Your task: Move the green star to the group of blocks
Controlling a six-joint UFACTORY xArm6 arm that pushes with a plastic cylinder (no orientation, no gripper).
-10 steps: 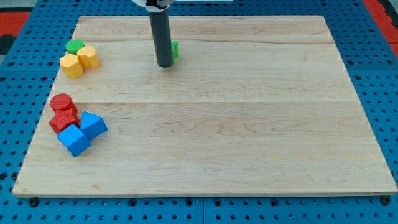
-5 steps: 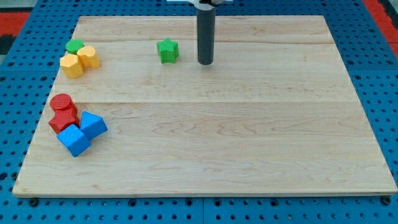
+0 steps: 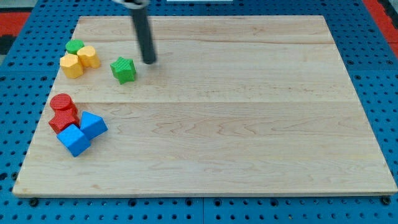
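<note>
The green star (image 3: 124, 70) lies on the wooden board (image 3: 249, 124) in the upper left part. My tip (image 3: 150, 61) stands just to the star's upper right, a small gap apart. To the star's left sits a group of a green round block (image 3: 74, 46) and two yellow blocks (image 3: 87, 56) (image 3: 71, 65). The star is apart from that group.
A second group lies at the view's lower left: a red cylinder (image 3: 62, 103), a red star-like block (image 3: 63, 118) and two blue blocks (image 3: 93, 124) (image 3: 74, 139). Blue pegboard surrounds the board.
My tip swung from the star's right side leftward. The green star has slid left and down, closer to the yellow and green group.
</note>
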